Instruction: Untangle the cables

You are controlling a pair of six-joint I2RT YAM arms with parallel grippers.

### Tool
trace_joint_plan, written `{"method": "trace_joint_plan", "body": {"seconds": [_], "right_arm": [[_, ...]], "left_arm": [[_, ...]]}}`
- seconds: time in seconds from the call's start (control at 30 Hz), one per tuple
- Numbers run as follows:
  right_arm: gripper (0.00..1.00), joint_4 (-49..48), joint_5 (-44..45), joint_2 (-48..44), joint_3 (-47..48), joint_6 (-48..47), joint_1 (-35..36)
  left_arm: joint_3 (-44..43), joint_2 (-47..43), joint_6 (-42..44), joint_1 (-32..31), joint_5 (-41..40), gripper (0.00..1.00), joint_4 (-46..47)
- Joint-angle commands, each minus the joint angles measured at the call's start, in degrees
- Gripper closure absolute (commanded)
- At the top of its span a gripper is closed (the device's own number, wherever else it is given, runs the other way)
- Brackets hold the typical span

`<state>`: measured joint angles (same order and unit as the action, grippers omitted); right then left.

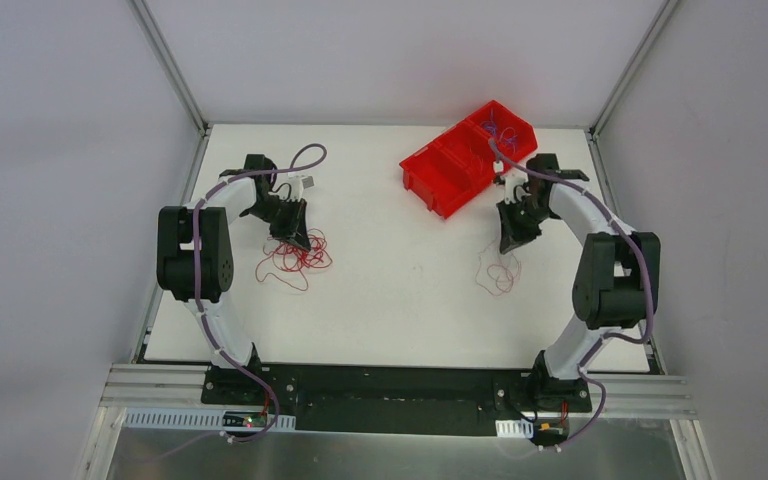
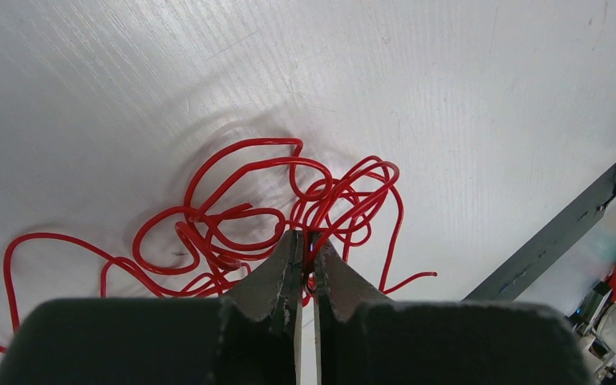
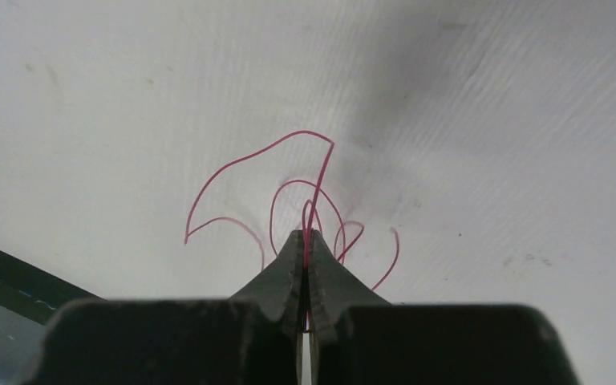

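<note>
So there are two bunches of cables out on the table point(image 1: 400, 300), both on the near side of the red bin point(image 1: 450, 170). The red tangle point(image 1: 295, 260) is well off to the left of the bin. It's a messy wad of loops, stretched more sideways than front-to-back, with a loose tail pointing left and toward the near edge. The left gripper point(image 2: 308, 247) is pinched down on several strands in the tangle, jaws almost touching.

The single red wire point(image 1: 498, 272) lies just near-right of the bin, and it's way thinner and paler. Its curls run mostly away from the bin toward the near edge. The right gripper point(image 3: 306, 239) is clamped tight on it, with the wire coming out right between the tips and the loops fanning away from them.

More wires point(image 1: 503, 130), some bluish, are in the bin's far-right compartment.
</note>
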<state>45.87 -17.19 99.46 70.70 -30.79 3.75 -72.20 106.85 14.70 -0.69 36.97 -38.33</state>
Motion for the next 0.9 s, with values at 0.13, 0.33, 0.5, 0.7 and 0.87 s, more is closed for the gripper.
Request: {"method": "trace_joint_plan", "body": {"seconds": [0.13, 0.33, 0.5, 0.7, 0.87], "right_arm": [[1.0, -1.17, -6.08, -6.59, 23.21, 7.74, 0.06], [1.0, -8.92, 0.59, 3.92, 40.92, 13.63, 1.09], [1.0, -12.66, 5.22, 16.42, 55.28, 16.83, 2.18], [1.0, -24.15, 11.13, 24.2, 56.53, 20.06, 3.04], [1.0, -32.35, 13.62, 28.18, 52.31, 17.89, 4.65]], "left_arm": [[-2.1, -0.33, -0.72, 0.12, 1.11, 0.95, -1.73], [-4.09, 1.61, -1.78, 0.07, 1.16, 0.95, -1.66], [-6.88, 3.71, -3.66, -0.01, 1.18, 0.95, -1.66], [-8.55, 5.36, -5.96, -0.01, 0.98, 0.95, -1.31], [-8.22, 5.29, -6.46, -0.08, 0.35, 0.95, -1.31]]}}
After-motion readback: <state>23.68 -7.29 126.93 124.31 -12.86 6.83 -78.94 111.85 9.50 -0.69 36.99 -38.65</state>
